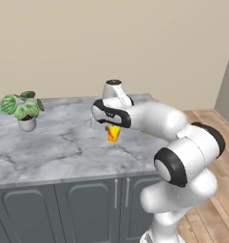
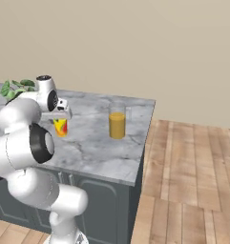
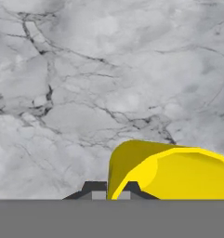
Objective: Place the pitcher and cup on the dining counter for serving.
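You are looking at the dining counter [image 1: 63, 147], which is carrying everything here: a long marble top with grey veins, sitting over dark grey cabinet doors [image 1: 87, 209] with slim handles. Behind it a plain beige wall [image 2: 135, 47] is running across, and to the right a wooden floor [image 2: 193, 181] is lying beside the end of the counter.

The white arm [image 1: 182, 152] is reaching forward over the marble, with the hand pointing down at the top. In the right base view the pitcher [image 2: 117, 123] is standing upright on the counter, near its right end, with amber-orange liquid filling the lower part and clear wall above. It is standing apart from the cup, to the right of it.

At the far left of the counter a small potted plant [image 1: 23, 110] is sitting in a white pot, well apart from the arm.

The cup [image 1: 113, 134] is yellow with red-orange marks and is hanging directly under the hand, close over the marble; I cannot tell if its base is touching the top or not. In the hand view its yellow rim [image 3: 174, 172] is running between the two fingertips.

The gripper [image 3: 111, 189] is closed, its fingers pinching the rim of the cup, with the two dark tips standing close together.
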Motion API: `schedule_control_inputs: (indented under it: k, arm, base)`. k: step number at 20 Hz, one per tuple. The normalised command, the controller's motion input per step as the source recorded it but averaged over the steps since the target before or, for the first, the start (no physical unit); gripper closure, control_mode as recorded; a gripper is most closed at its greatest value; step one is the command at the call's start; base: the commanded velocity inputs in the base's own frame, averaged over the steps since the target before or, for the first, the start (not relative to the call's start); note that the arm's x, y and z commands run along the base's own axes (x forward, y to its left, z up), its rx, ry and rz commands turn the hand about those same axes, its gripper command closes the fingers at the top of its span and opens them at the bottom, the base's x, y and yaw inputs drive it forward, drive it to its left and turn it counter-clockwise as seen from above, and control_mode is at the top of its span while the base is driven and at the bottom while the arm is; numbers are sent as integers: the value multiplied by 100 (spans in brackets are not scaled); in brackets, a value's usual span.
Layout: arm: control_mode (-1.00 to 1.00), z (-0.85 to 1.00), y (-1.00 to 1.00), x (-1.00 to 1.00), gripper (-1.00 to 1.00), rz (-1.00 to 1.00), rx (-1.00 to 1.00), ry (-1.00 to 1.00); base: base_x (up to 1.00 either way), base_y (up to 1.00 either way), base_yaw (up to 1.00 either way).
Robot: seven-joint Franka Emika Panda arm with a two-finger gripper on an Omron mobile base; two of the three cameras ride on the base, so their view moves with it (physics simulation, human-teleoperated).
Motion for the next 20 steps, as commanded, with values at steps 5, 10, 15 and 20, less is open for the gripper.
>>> schedule_control_inputs:
  k: [5, 10, 15, 20]
  arm:
    - [-100, -59, 2, 3, 100, 0, -5, -1]
    - [-100, -49, 7, 19, 100, 0, 0, -2]
    - [-100, -49, 0, 15, 100, 0, 0, 0]
    - [-100, -43, 0, 9, 100, 0, 0, 0]
  base:
    - [0, 0, 0]
    - [0, 0, 0]
    - [0, 0, 0]
    - [0, 0, 0]
